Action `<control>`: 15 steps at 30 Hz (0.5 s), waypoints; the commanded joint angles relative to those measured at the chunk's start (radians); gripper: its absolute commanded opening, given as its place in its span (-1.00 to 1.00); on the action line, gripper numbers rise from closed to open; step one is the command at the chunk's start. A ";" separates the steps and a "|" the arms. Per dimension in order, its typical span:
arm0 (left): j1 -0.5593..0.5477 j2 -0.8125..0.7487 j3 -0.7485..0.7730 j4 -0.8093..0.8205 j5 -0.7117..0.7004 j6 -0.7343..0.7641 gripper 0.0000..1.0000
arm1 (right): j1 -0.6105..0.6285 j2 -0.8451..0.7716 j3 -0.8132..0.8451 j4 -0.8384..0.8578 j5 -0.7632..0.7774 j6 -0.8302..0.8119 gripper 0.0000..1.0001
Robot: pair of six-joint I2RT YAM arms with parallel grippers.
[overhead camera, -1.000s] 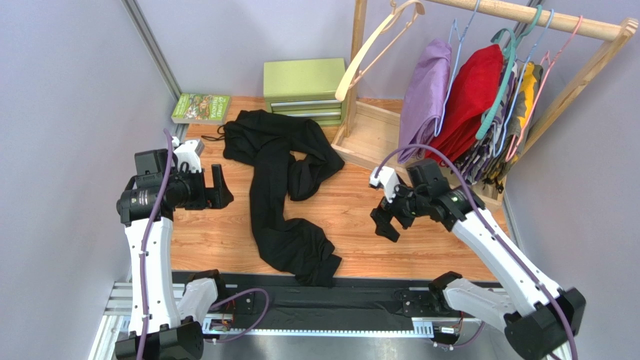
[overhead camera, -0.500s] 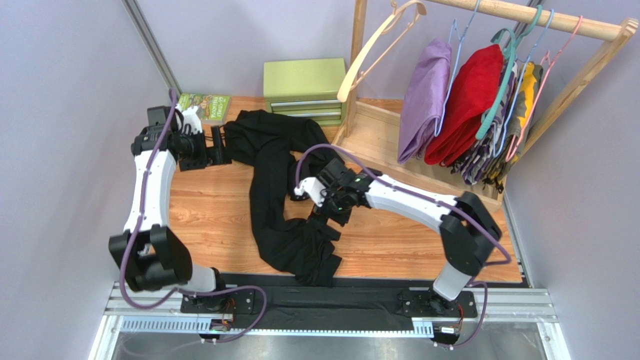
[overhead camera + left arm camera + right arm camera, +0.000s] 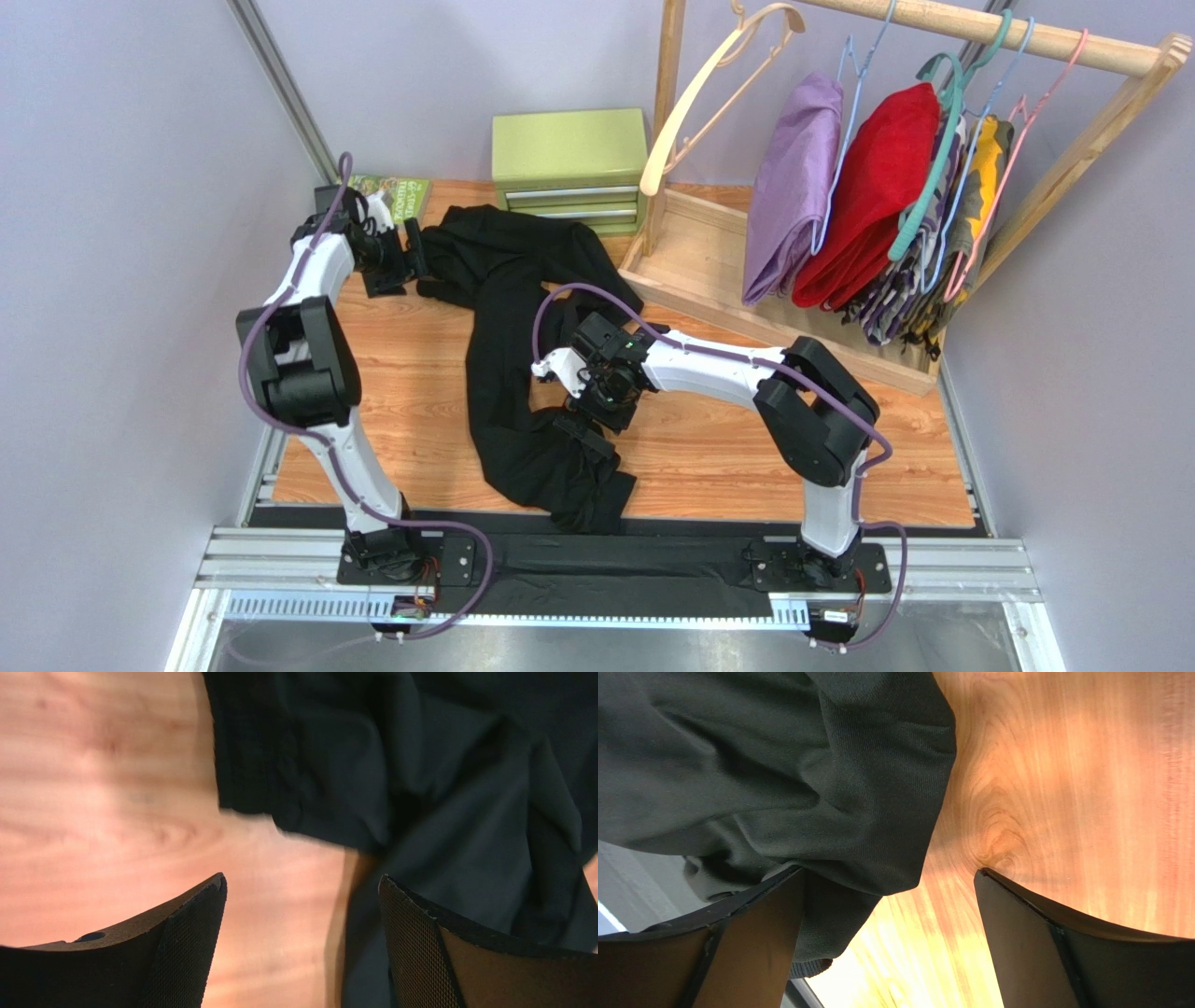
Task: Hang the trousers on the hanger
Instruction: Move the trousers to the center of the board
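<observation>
The black trousers (image 3: 505, 350) lie crumpled on the wooden table, running from the back left to the front middle. The pale beige wooden hanger (image 3: 697, 95) hangs by its hook at the left end of the rack rail. My left gripper (image 3: 417, 252) is open at the trousers' back left edge. In the left wrist view the left gripper (image 3: 302, 885) has one finger over bare wood and the other over the cloth (image 3: 421, 777). My right gripper (image 3: 591, 410) is open over the lower leg. In the right wrist view the right gripper (image 3: 889, 878) straddles the cloth's edge (image 3: 773, 777), holding nothing.
A green box (image 3: 568, 165) and a book (image 3: 390, 196) sit at the back. A wooden clothes rack (image 3: 982, 25) at the right carries purple (image 3: 793, 182) and red (image 3: 877, 182) garments on thin hangers. Its base (image 3: 701, 252) lies beside the trousers.
My left gripper has moved farther back along the trousers' left edge. My right gripper has shifted left and lower onto the trouser leg. Both stay open.
</observation>
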 commanded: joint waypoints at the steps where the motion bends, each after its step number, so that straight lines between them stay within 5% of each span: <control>1: 0.003 0.133 0.125 0.075 0.013 -0.080 0.65 | 0.000 0.024 -0.050 -0.006 -0.078 0.020 0.66; 7: -0.011 0.239 0.179 0.065 -0.007 -0.077 0.58 | -0.054 -0.005 -0.078 -0.054 -0.126 0.003 -0.30; 8: -0.014 0.247 0.182 0.067 -0.004 -0.071 0.55 | -0.078 -0.012 -0.081 -0.064 -0.129 0.001 -0.67; 10: -0.023 0.265 0.192 0.070 -0.010 -0.062 0.44 | -0.103 -0.035 -0.087 -0.097 -0.127 -0.005 -1.00; 14: -0.026 0.264 0.209 0.001 -0.028 -0.022 -0.42 | -0.182 -0.120 -0.127 -0.161 -0.092 -0.055 -1.00; 15: -0.025 0.232 0.197 -0.022 -0.053 -0.007 -0.88 | -0.199 -0.148 -0.137 -0.188 -0.075 -0.066 -1.00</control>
